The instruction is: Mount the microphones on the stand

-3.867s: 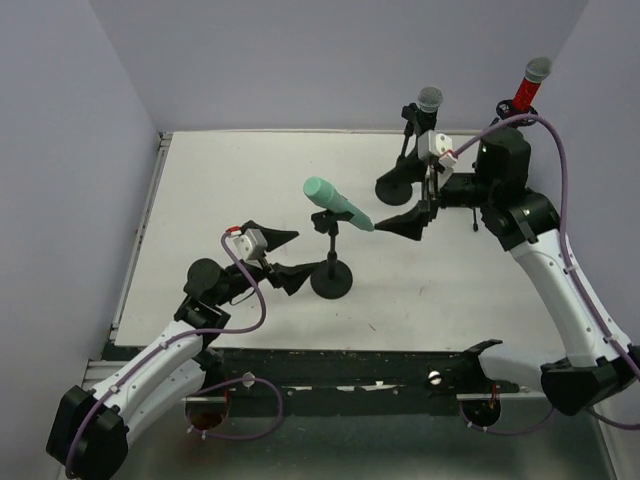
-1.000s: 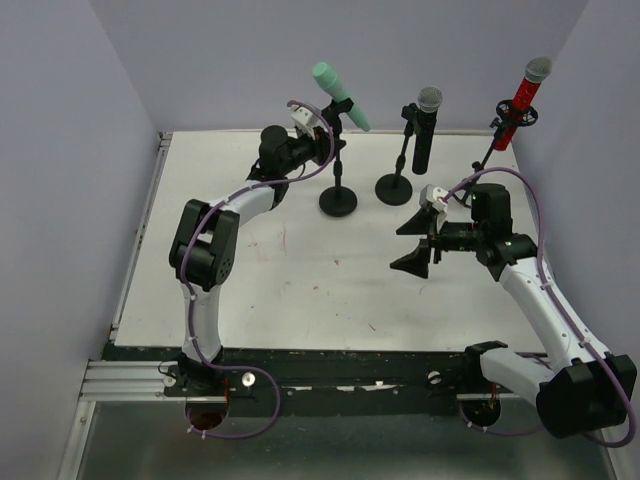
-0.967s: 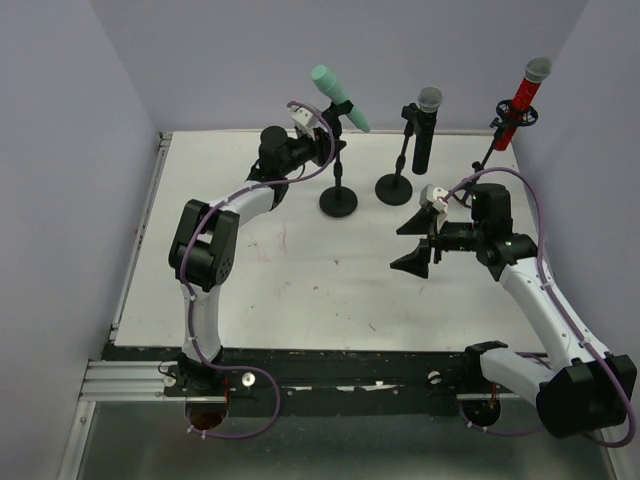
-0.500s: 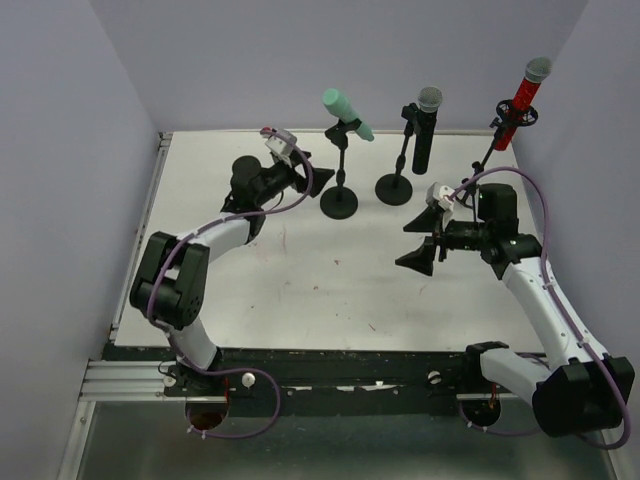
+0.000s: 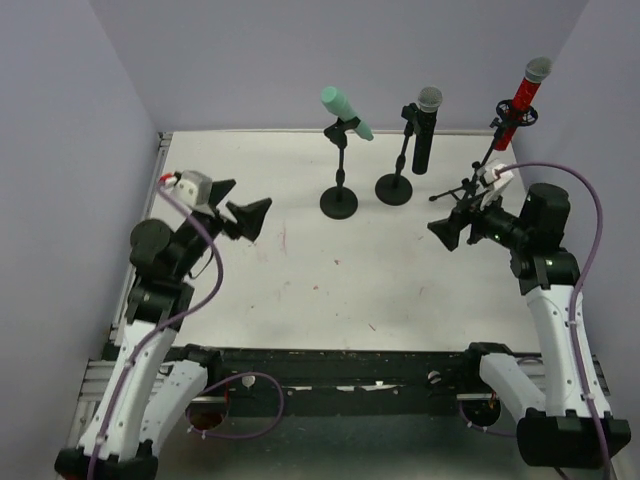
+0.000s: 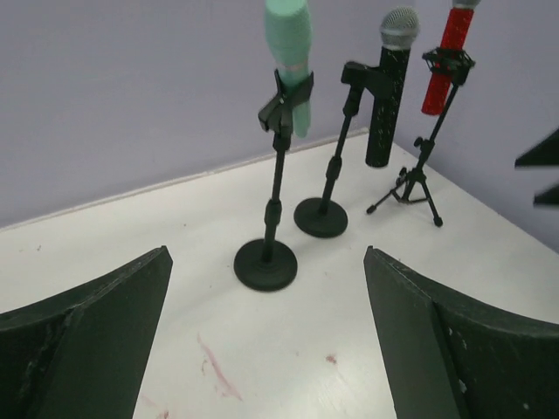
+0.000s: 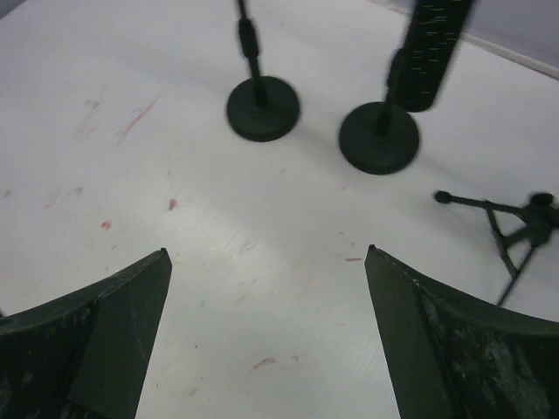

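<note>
Three microphones sit in stands at the back of the white table. The mint-green microphone [image 5: 346, 111] [image 6: 289, 48] is clipped on a round-base stand [image 5: 339, 201] [image 6: 265, 264]. The black microphone with silver mesh head [image 5: 425, 130] [image 6: 388, 83] hangs on a second round-base stand [image 5: 394, 189] [image 6: 320, 216]. The red microphone [image 5: 525, 90] [image 6: 447, 48] sits on a tripod stand [image 5: 470, 185] [image 6: 410, 185]. My left gripper [image 5: 242, 212] [image 6: 266, 262] is open and empty, at the table's left. My right gripper [image 5: 455, 222] [image 7: 266, 257] is open and empty, near the tripod.
Lilac walls close the table at the back and sides. The table [image 5: 300, 290] has faint red marks [image 6: 214, 371] on its surface. Both round bases [image 7: 263, 107] and the tripod's feet [image 7: 511, 227] show in the right wrist view.
My left arm has pulled back from the mint-green microphone's stand to the table's left side. My right gripper has moved back and right, toward the tripod. The microphones have stayed on their stands.
</note>
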Action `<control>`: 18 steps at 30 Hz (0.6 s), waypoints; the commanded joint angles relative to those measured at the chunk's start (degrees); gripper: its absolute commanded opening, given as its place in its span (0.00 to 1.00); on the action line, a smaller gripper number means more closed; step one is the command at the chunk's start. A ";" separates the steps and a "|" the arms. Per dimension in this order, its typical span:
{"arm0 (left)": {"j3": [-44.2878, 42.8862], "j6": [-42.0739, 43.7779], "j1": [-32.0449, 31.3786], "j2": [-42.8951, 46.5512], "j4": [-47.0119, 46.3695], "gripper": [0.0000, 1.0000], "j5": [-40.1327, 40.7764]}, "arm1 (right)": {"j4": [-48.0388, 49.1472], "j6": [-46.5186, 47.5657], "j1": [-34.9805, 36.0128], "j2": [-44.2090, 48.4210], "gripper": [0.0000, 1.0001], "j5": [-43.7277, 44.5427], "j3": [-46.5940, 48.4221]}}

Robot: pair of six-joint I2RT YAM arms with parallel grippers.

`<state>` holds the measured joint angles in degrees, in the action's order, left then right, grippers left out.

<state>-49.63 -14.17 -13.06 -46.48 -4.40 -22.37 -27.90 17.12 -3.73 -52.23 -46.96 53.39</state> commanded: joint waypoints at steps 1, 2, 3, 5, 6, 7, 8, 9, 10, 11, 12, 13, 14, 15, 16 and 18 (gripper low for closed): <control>10.58 3.10 0.40 15.68 18.63 0.98 3.64 | 2.24 -23.95 -0.32 4.76 1.00 36.34 5.06; 11.91 3.71 0.40 18.15 20.21 0.98 4.43 | 2.41 -25.98 -0.23 5.46 1.00 40.68 4.89; 13.49 4.76 0.40 20.96 21.70 0.98 5.22 | 2.93 -27.39 -0.23 6.43 1.00 43.76 4.28; 17.70 4.43 0.40 26.58 22.51 0.98 8.11 | 4.16 -29.24 -0.32 7.40 1.00 46.60 2.09; 19.11 3.90 0.32 28.79 22.68 0.98 9.18 | 4.78 -29.78 -0.32 7.84 1.00 49.13 0.86; 19.39 4.07 0.32 30.81 23.03 0.98 9.01 | 5.74 -30.04 -0.32 8.28 1.00 49.85 -0.64; 19.57 4.15 0.23 32.31 23.12 0.98 8.92 | 6.80 -30.04 -0.32 8.80 1.00 50.82 -2.13; 19.92 3.98 0.23 33.63 22.43 0.98 8.92 | 8.11 -29.61 -0.23 9.24 1.00 51.35 -3.97; 20.35 3.98 0.23 34.26 21.99 0.98 8.92 | 9.43 -29.17 -0.23 9.86 1.00 52.40 -5.82; 20.27 4.15 0.14 34.17 22.16 0.98 9.18 | 11.79 -28.99 -0.23 10.12 1.00 53.80 -8.19; 19.75 4.15 0.14 33.74 22.51 0.99 9.62 | 13.38 -28.21 -0.23 10.13 1.00 54.77 -10.12; 19.40 4.15 0.14 33.21 22.94 0.98 9.97 | 15.14 -27.76 -0.32 10.13 1.00 55.22 -12.14; 19.30 4.15 0.14 32.77 23.21 0.98 10.06 | 16.72 -26.28 -0.32 10.21 1.00 54.61 -14.08; 19.22 3.98 0.14 32.33 23.21 0.99 10.07 | 16.91 -25.48 -0.32 10.04 1.00 53.39 -14.01; 19.22 3.80 0.14 32.24 23.21 0.98 9.98 | 15.61 -25.56 -0.32 9.69 1.00 51.98 -13.31; 19.30 3.72 0.14 32.15 22.86 0.98 9.72 | 14.72 -23.38 -0.23 9.16 1.00 47.33 -13.56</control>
<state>-29.50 -10.63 -12.82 -13.72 17.34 -14.28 -16.53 -9.34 -3.86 -43.05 3.01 39.62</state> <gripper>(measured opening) 0.985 0.998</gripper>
